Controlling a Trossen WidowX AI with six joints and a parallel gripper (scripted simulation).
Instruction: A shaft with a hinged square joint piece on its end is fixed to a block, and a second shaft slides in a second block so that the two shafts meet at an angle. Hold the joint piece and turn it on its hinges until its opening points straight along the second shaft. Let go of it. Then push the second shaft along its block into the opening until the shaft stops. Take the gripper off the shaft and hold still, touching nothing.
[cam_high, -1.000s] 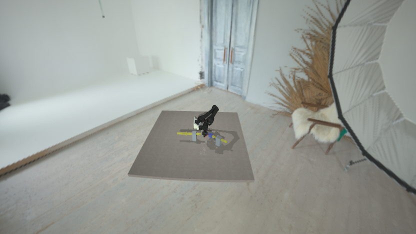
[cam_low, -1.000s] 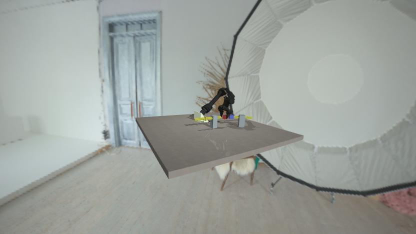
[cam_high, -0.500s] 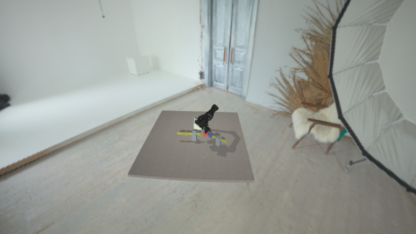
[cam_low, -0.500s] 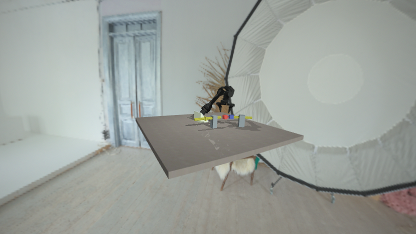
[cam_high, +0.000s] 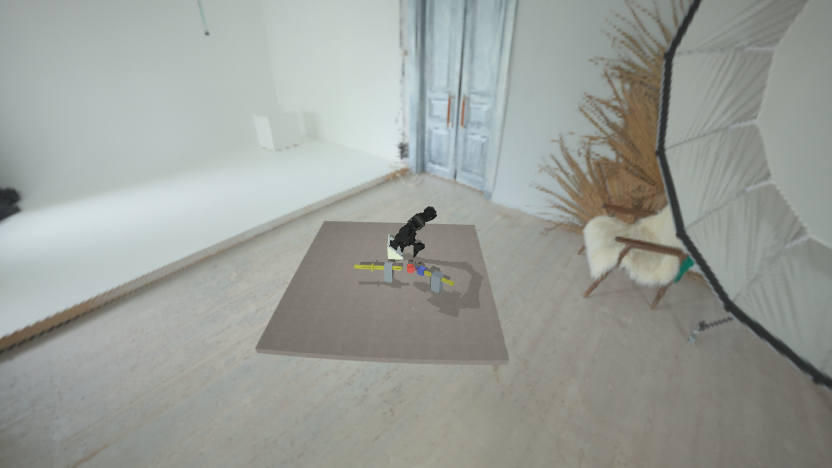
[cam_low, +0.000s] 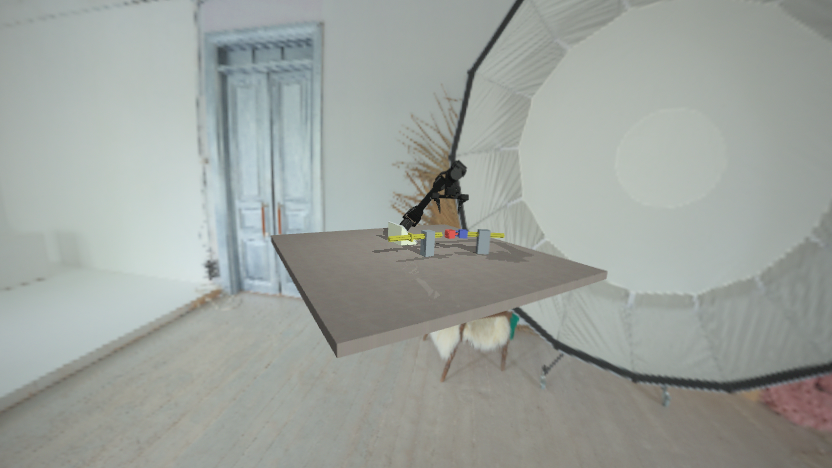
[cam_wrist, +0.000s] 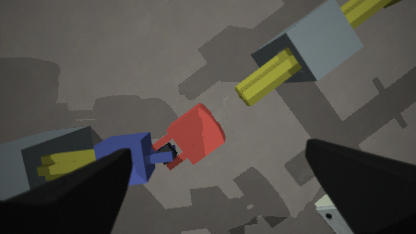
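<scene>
My gripper (cam_high: 416, 254) (cam_low: 451, 215) (cam_wrist: 220, 152) is open and empty, raised above the joint. The red joint piece (cam_high: 410, 268) (cam_low: 449, 234) (cam_wrist: 197, 135) is hinged to the blue piece (cam_high: 420, 270) (cam_low: 463, 234) (cam_wrist: 135, 142) on the fixed yellow shaft (cam_high: 446, 281) (cam_low: 496, 235) (cam_wrist: 70, 157). Its open end faces the second yellow shaft (cam_high: 363, 266) (cam_low: 397, 238) (cam_wrist: 267, 77) and looks roughly in line with it in the wrist view. A gap separates them. The opening's inside is hidden. The second shaft passes through its grey block (cam_high: 388, 271) (cam_low: 428, 243) (cam_wrist: 325, 40) and has a crosspiece.
The fixed shaft's grey block (cam_high: 436, 282) (cam_low: 482, 242) (cam_wrist: 12, 155) stands on the brown table (cam_high: 372, 325) (cam_low: 372, 296). A pale angled piece (cam_high: 394, 253) (cam_low: 393, 229) (cam_wrist: 327, 207) is near the arm's base, behind the second shaft. Arm shadows cross the table.
</scene>
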